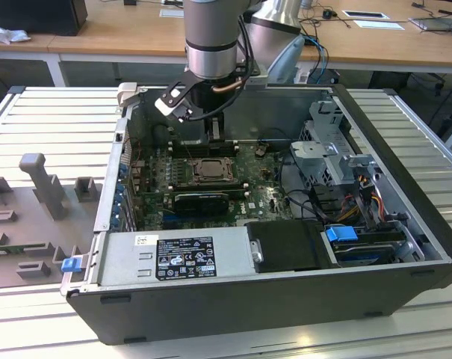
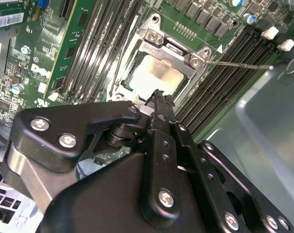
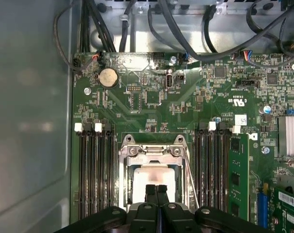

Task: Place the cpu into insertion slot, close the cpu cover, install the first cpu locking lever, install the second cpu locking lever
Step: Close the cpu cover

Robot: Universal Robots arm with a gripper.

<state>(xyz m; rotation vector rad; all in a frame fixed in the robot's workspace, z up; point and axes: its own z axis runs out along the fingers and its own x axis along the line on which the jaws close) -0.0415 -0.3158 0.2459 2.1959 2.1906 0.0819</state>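
Gripper, pinched closed, hangs directly over the cpu

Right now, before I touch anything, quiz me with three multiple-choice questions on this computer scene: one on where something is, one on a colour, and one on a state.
1. Where is the tip of the claw?
A. Over the cpu in the insertion slot
B. Over a fan
C. Outside the case

2. What colour is the circuit board around the slot?
A. Red
B. Green
C. White

3. How do the claw's fingers stand?
A. Spread wide apart
B. Shut together
C. Clamped on a cable

Answers:
1 A: in both wrist views the tip sits over the pale metal chip inside the socket.
2 B: the first wrist view shows green board on every side of the socket.
3 B: in the first wrist view the two fingers meet with no gap and nothing between them.
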